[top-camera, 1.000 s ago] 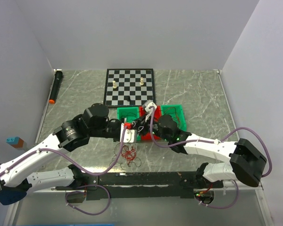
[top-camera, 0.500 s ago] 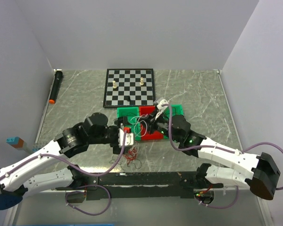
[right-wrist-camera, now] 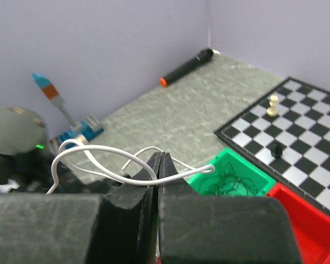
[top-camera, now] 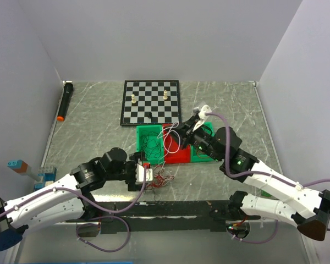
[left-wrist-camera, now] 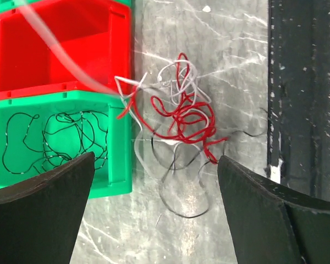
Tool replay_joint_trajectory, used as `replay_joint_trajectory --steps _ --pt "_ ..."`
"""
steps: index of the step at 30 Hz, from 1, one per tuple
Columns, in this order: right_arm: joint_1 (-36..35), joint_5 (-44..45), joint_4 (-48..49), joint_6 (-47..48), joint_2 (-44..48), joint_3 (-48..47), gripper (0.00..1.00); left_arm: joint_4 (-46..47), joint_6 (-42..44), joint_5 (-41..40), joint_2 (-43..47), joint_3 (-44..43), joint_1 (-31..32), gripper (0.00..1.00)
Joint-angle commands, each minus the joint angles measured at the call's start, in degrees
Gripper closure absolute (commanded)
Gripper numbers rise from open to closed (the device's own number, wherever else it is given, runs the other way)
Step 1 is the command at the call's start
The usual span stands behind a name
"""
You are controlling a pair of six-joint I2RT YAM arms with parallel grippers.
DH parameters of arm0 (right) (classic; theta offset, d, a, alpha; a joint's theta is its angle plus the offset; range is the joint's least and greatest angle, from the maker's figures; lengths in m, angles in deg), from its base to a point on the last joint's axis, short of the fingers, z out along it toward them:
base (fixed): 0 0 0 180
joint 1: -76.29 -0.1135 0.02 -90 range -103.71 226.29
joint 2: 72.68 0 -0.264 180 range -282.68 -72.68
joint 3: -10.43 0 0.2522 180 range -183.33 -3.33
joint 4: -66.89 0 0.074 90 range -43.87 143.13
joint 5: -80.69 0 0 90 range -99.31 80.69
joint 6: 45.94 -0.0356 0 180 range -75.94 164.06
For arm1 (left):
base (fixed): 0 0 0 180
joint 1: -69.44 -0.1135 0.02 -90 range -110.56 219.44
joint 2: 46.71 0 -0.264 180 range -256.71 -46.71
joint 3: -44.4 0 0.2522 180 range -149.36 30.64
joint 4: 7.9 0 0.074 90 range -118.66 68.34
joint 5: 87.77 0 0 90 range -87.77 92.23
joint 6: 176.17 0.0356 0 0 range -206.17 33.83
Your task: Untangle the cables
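Note:
The cables (left-wrist-camera: 181, 115) lie as a tangle of red, white and black wires on the marble table, just in front of the bins; in the top view the tangle (top-camera: 158, 179) is by my left gripper (top-camera: 149, 177). That left gripper (left-wrist-camera: 155, 159) is open, hanging over the tangle's near edge and holding nothing. One white cable (right-wrist-camera: 99, 148) is lifted out in loops, and my right gripper (right-wrist-camera: 160, 165) is shut on it. From above, the right gripper (top-camera: 188, 127) is raised over the bins, and the white cable (top-camera: 170, 137) trails down to the tangle. More black wire (left-wrist-camera: 55, 140) lies inside a green bin (left-wrist-camera: 118, 137).
A red bin (top-camera: 176, 153) sits between two green bins (top-camera: 149, 136) (top-camera: 208, 131). Behind them is a chessboard (top-camera: 151, 102) with a few pieces. A black microphone (top-camera: 64, 100) lies at the far left wall. Blue and orange blocks (top-camera: 17, 164) stand at the left edge.
My left gripper opened and drew back toward the near left. My right gripper shut on the white cable and carried it up and to the right, away from the tangle.

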Motion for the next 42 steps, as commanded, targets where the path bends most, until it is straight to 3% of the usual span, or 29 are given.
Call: replay_joint_trajectory --steps 1,6,10,17,23,30,35,42 --pt "0.21 -3.18 -0.44 -1.14 2.52 -4.33 1.00 8.84 -3.74 -1.29 -0.33 1.45 -0.53 0.03" --pt "0.21 -5.99 -0.44 -2.20 3.66 -6.18 1.00 14.91 -8.75 -4.19 -6.21 1.19 -2.11 0.01" --pt "0.21 -6.78 -0.53 -2.46 4.72 -6.97 1.00 14.48 -12.54 3.69 -10.70 -0.74 -6.59 0.01" --pt "0.21 -2.23 -2.72 0.34 5.78 -8.90 1.00 9.83 -3.69 13.91 -11.06 0.58 -7.12 0.11" --pt "2.84 10.17 -9.49 5.44 0.78 -12.51 1.00 2.01 4.76 12.78 -8.86 -0.47 -7.12 0.22" --pt "15.40 8.33 -15.90 1.05 -5.29 -10.49 1.00 -0.56 5.39 9.26 -4.39 0.75 -7.12 0.18" --pt "16.12 8.07 -18.54 -0.26 -10.91 -10.84 1.00 2.26 5.65 8.47 0.45 2.16 -7.12 0.16" --pt "16.12 10.60 -20.22 -4.22 -18.03 -8.82 1.00 1.03 6.00 7.41 -1.30 -1.53 -6.95 0.16"
